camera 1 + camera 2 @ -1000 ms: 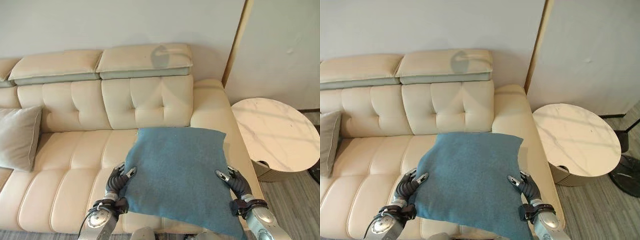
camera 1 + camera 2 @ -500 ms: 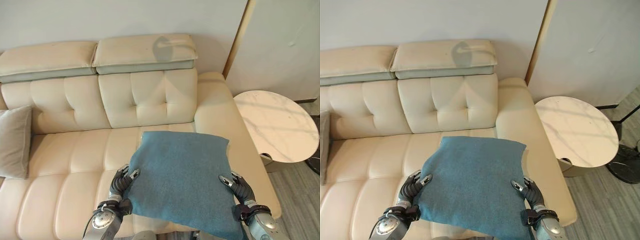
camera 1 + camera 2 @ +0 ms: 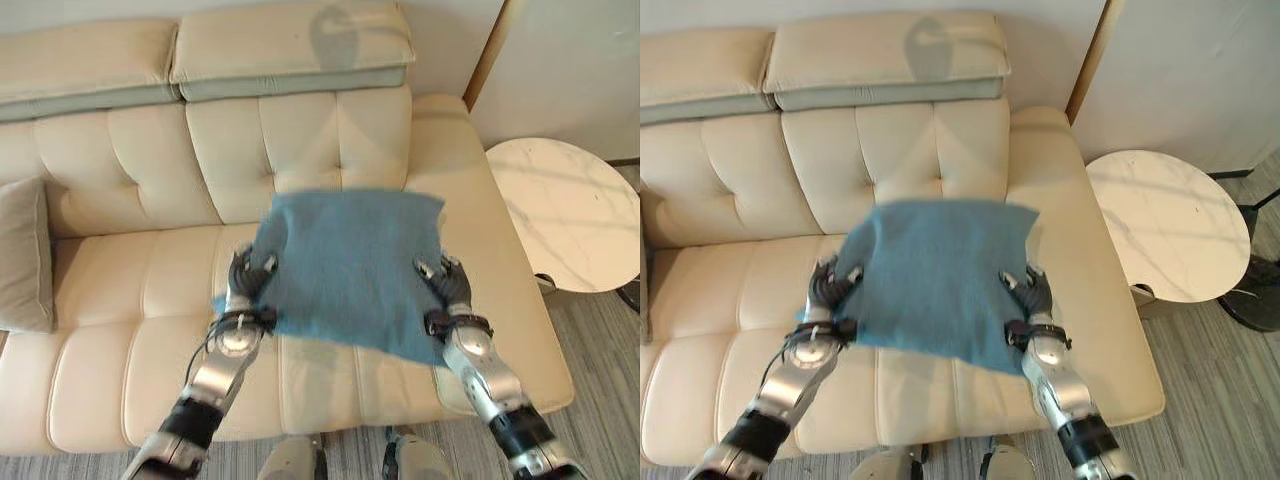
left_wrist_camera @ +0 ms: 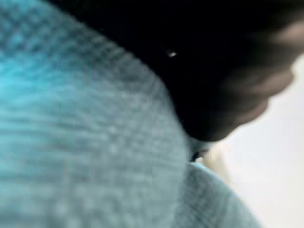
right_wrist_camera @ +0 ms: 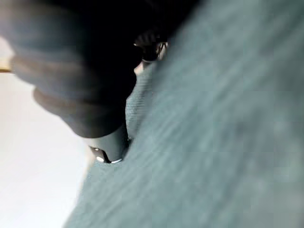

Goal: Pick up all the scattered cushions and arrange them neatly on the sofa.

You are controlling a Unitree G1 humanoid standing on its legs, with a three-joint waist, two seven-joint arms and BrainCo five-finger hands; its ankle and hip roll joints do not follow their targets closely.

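A blue cushion [image 3: 350, 265] hangs over the right seat of the cream sofa [image 3: 130, 290], carried between my two hands. My left hand [image 3: 247, 281] grips its left edge with curled fingers. On the right edge my right hand [image 3: 447, 287] does the same. The cushion's blue cloth [image 4: 85, 142] lies close against the left hand in the left wrist view, and the same cloth [image 5: 228, 123] against the right hand in the right wrist view. A grey cushion [image 3: 22, 255] leans upright at the sofa's far left.
A round white marble side table [image 3: 575, 210] stands right of the sofa's arm [image 3: 470, 180]. Grey wood floor [image 3: 600, 350] runs along the sofa's front. A wall [image 3: 560, 60] rises behind the table.
Both arms have stretched forward and carried the blue cushion up toward the sofa's backrest. The camera has tipped down, so the whole scene has shifted.
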